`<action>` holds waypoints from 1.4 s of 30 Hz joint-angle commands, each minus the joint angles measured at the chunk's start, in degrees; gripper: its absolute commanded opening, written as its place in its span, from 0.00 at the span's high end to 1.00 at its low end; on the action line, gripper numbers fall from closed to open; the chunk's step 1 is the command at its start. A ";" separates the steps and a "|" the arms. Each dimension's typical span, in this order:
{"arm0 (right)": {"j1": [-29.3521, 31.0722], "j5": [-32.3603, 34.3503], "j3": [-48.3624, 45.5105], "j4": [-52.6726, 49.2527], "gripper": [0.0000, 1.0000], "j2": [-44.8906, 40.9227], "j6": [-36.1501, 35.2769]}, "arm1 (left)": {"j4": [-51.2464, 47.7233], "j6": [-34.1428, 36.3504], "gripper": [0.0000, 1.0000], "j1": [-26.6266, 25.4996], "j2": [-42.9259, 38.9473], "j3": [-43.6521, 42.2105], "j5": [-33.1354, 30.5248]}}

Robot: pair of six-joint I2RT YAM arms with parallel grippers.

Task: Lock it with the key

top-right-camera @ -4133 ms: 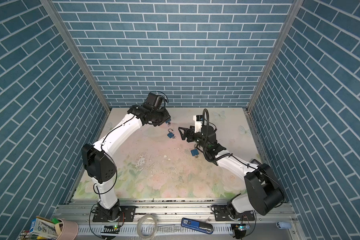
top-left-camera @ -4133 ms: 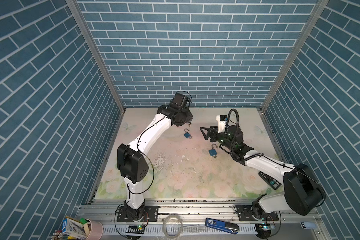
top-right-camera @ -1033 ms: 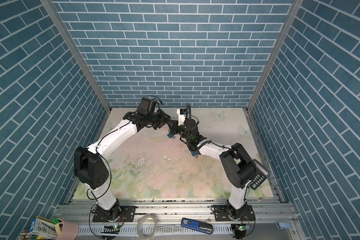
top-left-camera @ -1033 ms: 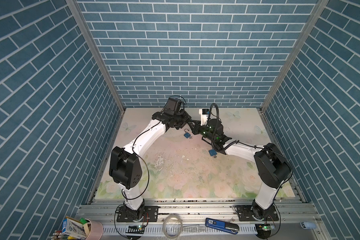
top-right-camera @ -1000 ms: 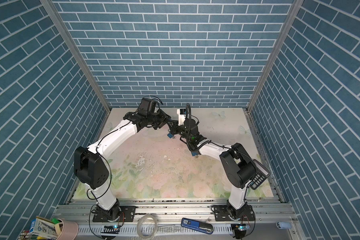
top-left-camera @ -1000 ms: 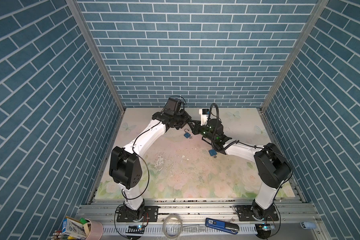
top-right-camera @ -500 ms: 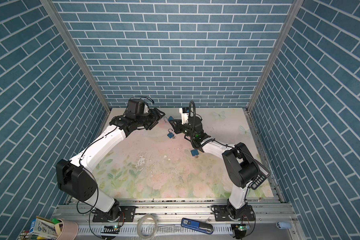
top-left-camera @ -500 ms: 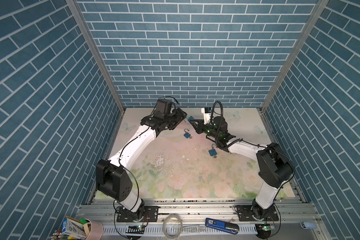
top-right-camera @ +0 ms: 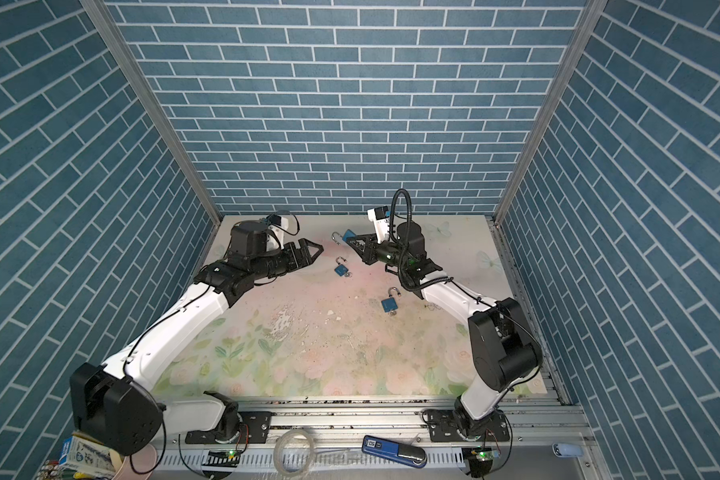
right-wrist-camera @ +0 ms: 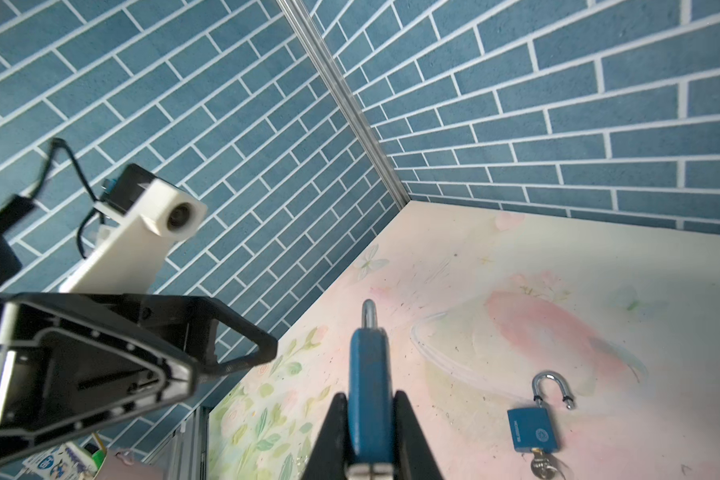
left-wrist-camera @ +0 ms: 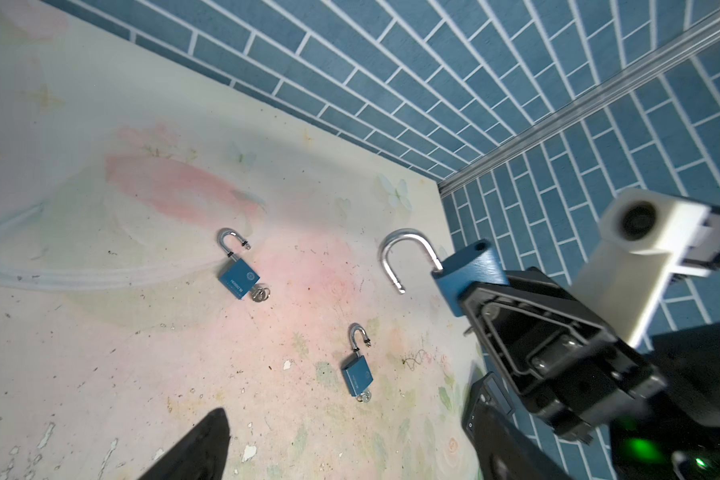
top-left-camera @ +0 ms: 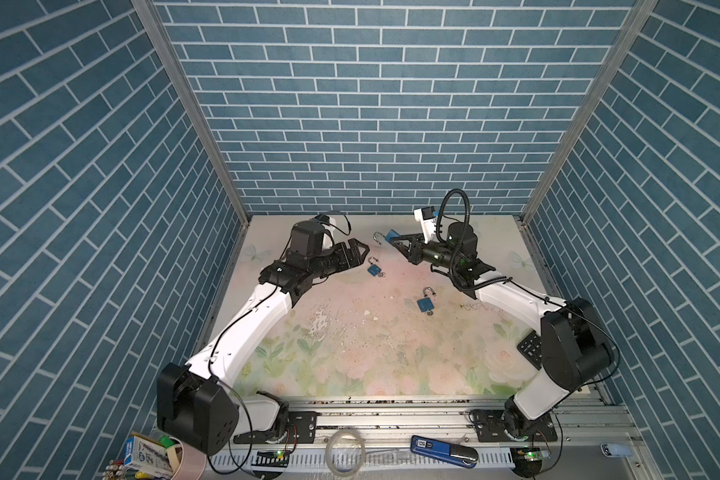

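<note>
My right gripper (top-left-camera: pixel 396 242) (right-wrist-camera: pixel 370 436) is shut on the blue body of a padlock (top-left-camera: pixel 391 237) (top-right-camera: pixel 348 235) (right-wrist-camera: pixel 368 365), which it holds above the back of the table. The padlock's steel shackle (left-wrist-camera: pixel 404 253) is swung open. My left gripper (top-left-camera: pixel 356 249) (top-right-camera: pixel 308 251) hangs open and empty to the left of it, apart from it. Two more blue padlocks (top-left-camera: pixel 374 269) (top-left-camera: pixel 425 304) lie on the mat with open shackles. Each has a key (left-wrist-camera: pixel 260 294) (left-wrist-camera: pixel 366 398) in its base. No key shows on the held padlock.
A black keypad device (top-left-camera: pixel 531 347) lies on the mat under the right arm. The brick walls stand close behind and beside both arms. Beyond the front rail lie a blue device (top-left-camera: pixel 437 445) and a cup of pens (top-left-camera: pixel 150 457).
My left gripper has opened and drawn back to the left, away from the held padlock. My right gripper has lifted that padlock a little toward the back wall.
</note>
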 commanded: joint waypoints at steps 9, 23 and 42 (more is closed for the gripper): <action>-1.62 -11.26 2.31 -7.96 1.00 -3.79 -1.05 | 15.69 11.58 0.01 0.25 2.40 -3.17 8.86; -4.87 -16.07 3.82 -13.74 1.00 -4.68 -3.96 | 17.72 14.44 0.19 0.85 10.43 -1.11 17.97; -5.71 -19.43 5.05 -14.43 1.00 -4.05 -3.68 | 18.88 14.99 0.41 1.06 16.75 2.39 24.96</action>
